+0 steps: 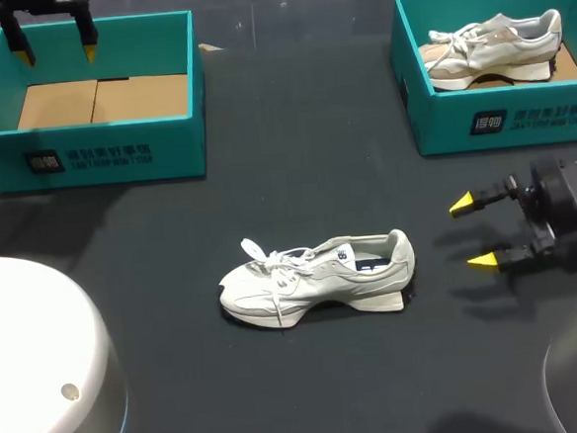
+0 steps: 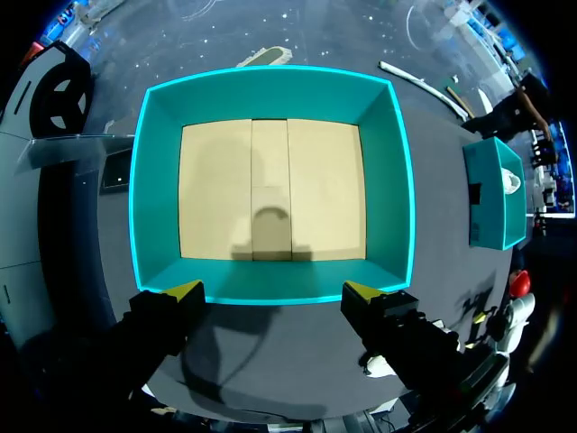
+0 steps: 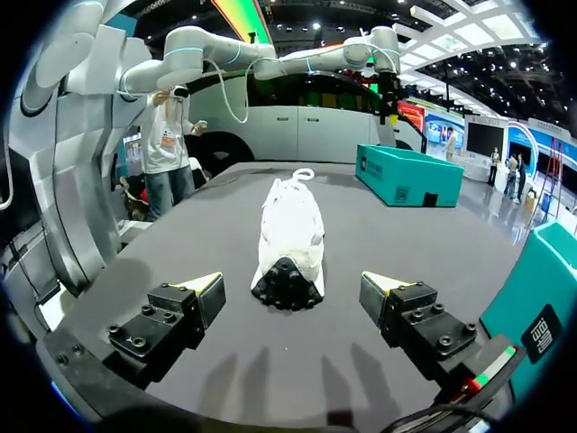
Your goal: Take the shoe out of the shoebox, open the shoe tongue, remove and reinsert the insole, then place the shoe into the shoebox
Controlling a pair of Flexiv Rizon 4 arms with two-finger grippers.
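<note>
Pale grey sneaker [image 1: 318,279] sits upright mid-table [image 1: 296,176], toe to my left, heel to my right, outside both boxes. Right claw [image 1: 472,231] is near the heel, not touching, spread wide, holding nothing. Left claw [image 1: 57,54] hangs over the empty left shoebox [image 1: 116,154], also wide open, nothing held. Right shoebox [image 1: 520,121] holds a second sneaker [image 1: 495,48].

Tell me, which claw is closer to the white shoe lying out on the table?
Right. The right gripper sits open just off the heel of the shoe, aimed at it. The left gripper hangs open over the empty shoebox, far from the shoe.
</note>
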